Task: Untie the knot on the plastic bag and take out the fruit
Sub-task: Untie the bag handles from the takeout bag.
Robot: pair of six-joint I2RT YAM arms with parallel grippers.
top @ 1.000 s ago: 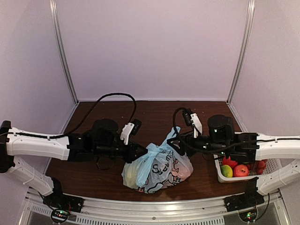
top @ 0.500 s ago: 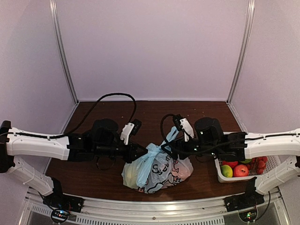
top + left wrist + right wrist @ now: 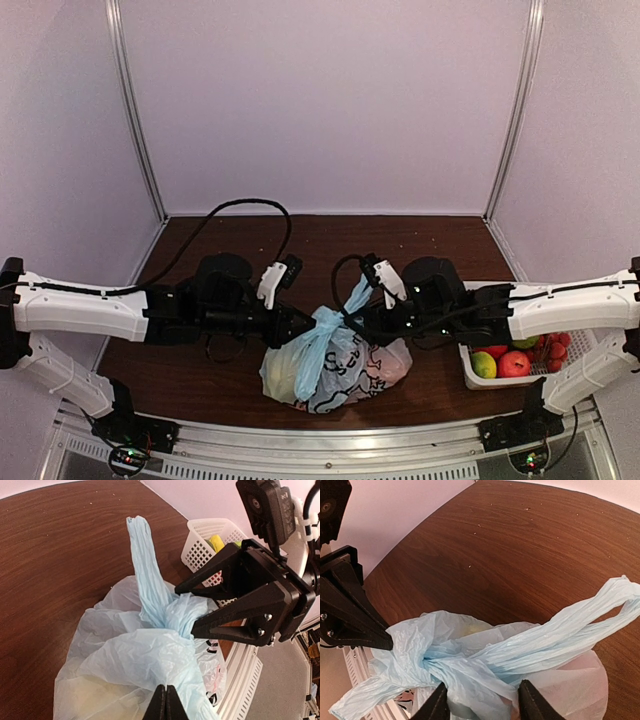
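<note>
The light blue plastic bag (image 3: 340, 372) stands on the table between my two grippers. Its knot (image 3: 328, 322) is a bunched lump at the top, with one handle ear (image 3: 357, 295) sticking up. My left gripper (image 3: 166, 703) is shut on a fold of the bag's plastic just left of the knot (image 3: 178, 616). My right gripper (image 3: 485, 702) is open, with one finger on each side of the twisted plastic beside the knot (image 3: 426, 657). The fruit is hidden inside the bag; only yellowish and reddish shapes show through.
A white mesh basket (image 3: 586, 352) with red and green fruit stands at the right, under my right arm; it also shows in the left wrist view (image 3: 205, 542). The dark wood table (image 3: 300, 240) runs back to the booth walls. A metal rail lines the near edge.
My right gripper has moved down a little at the knot and now straddles the plastic there. My left gripper and the bag have stayed put.
</note>
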